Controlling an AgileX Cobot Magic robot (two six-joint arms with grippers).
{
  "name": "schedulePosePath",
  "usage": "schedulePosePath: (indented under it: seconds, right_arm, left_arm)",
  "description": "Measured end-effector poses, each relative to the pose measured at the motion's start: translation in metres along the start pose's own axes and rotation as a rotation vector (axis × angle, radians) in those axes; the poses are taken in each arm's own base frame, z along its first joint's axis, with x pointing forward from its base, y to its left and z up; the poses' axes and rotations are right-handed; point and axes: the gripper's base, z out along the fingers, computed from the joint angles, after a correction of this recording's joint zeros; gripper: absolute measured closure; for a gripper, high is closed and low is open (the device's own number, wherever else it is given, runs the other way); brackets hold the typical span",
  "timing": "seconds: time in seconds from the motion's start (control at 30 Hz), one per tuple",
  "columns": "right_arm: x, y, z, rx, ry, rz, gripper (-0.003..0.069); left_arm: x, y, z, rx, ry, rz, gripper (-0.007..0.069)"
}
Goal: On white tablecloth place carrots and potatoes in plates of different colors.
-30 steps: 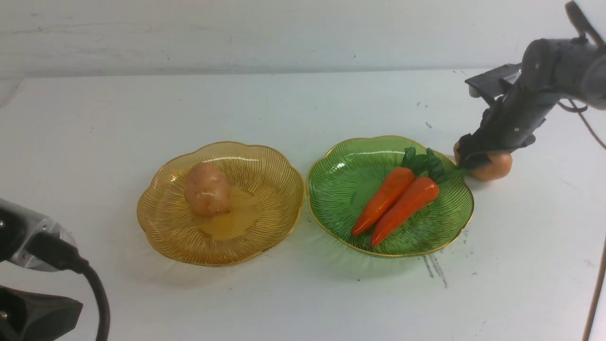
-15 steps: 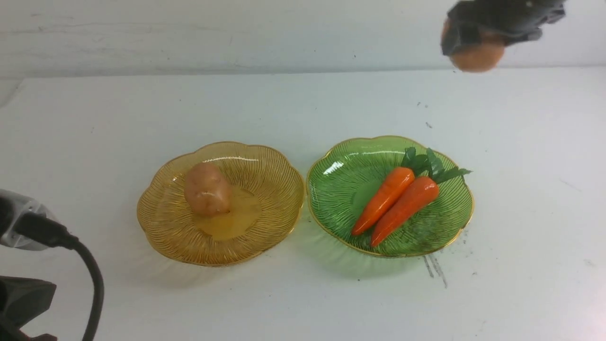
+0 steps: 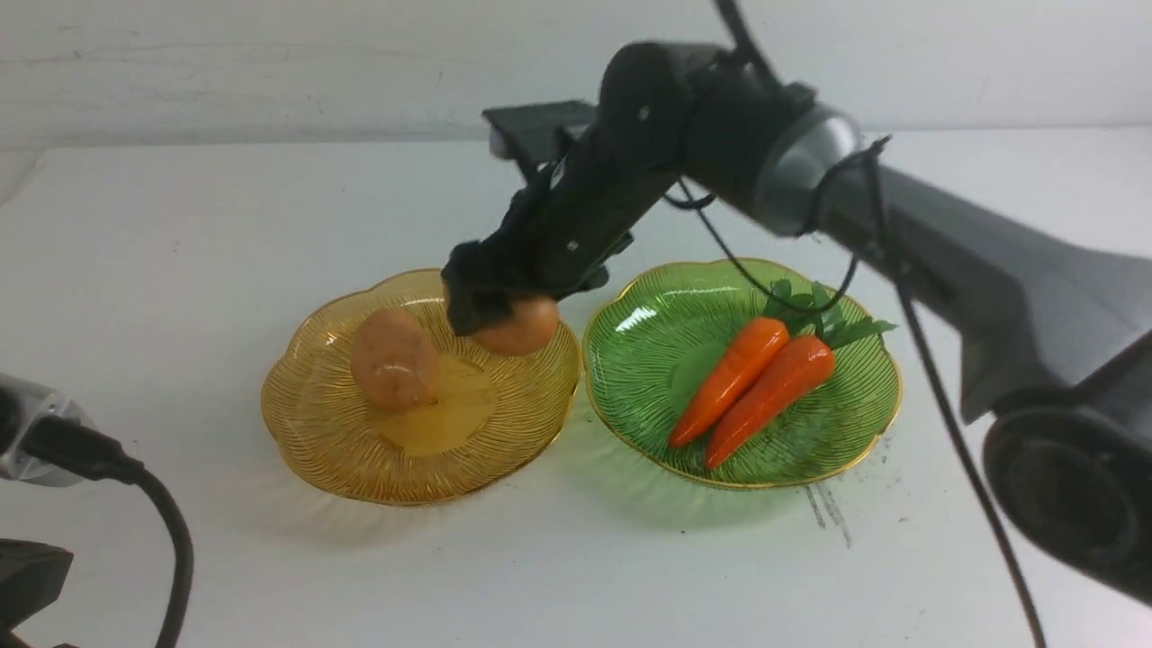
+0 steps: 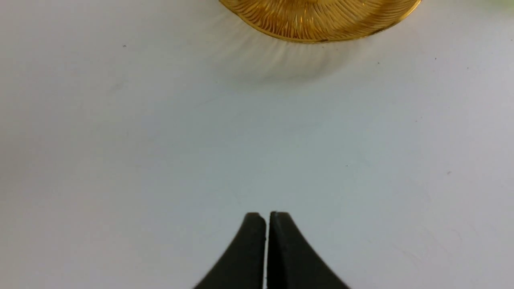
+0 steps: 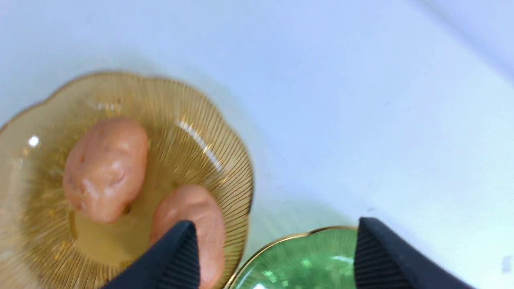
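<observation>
On the white tablecloth [image 3: 576,558] stand an amber-yellow plate [image 3: 324,450] and a green plate [image 3: 648,360]. Two orange carrots [image 3: 731,378] [image 3: 774,396] lie side by side in the green plate. One potato [image 3: 393,358] lies in the amber plate. The second potato [image 3: 520,328] rests at that plate's right side, just under my right gripper [image 3: 477,301]. In the right wrist view my right gripper [image 5: 275,222] is wide open; both potatoes [image 5: 105,168] [image 5: 209,228] lie in the amber plate [image 5: 200,120], the nearer one beside one finger [image 5: 176,257]. My left gripper [image 4: 267,216] is shut and empty above bare cloth.
My right arm [image 3: 945,243] stretches from the right across the green plate. My left arm's wrist and cable [image 3: 81,450] sit at the lower left. The amber plate's edge [image 4: 321,24] shows in the left wrist view. Dark streaks [image 3: 828,508] mark the cloth.
My right gripper lifted the second potato from the cloth right of the green plate, carried it left over the plates, came down at the amber plate and opened. The left arm barely moved.
</observation>
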Motion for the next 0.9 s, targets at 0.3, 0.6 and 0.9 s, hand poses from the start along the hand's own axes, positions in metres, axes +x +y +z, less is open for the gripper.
schedulePosePath:
  seconds: [0.3, 0.6, 0.9]
  right_arm:
    - [0.025, -0.034, -0.258, 0.058, -0.359, 0.108, 0.0658]
    - [0.241, -0.040, -0.341, 0.117, -0.688, 0.317, 0.0674]
    - [0.376, -0.023, -0.296, 0.086, -1.028, 0.343, 0.0674]
  left_arm:
    - [0.016, 0.009, -0.021, 0.022, -0.099, -0.050, 0.0627]
    - [0.013, 0.009, -0.027, 0.054, -0.206, -0.058, 0.0627]
    - [0.006, 0.007, -0.029, 0.078, -0.293, -0.057, 0.0627]
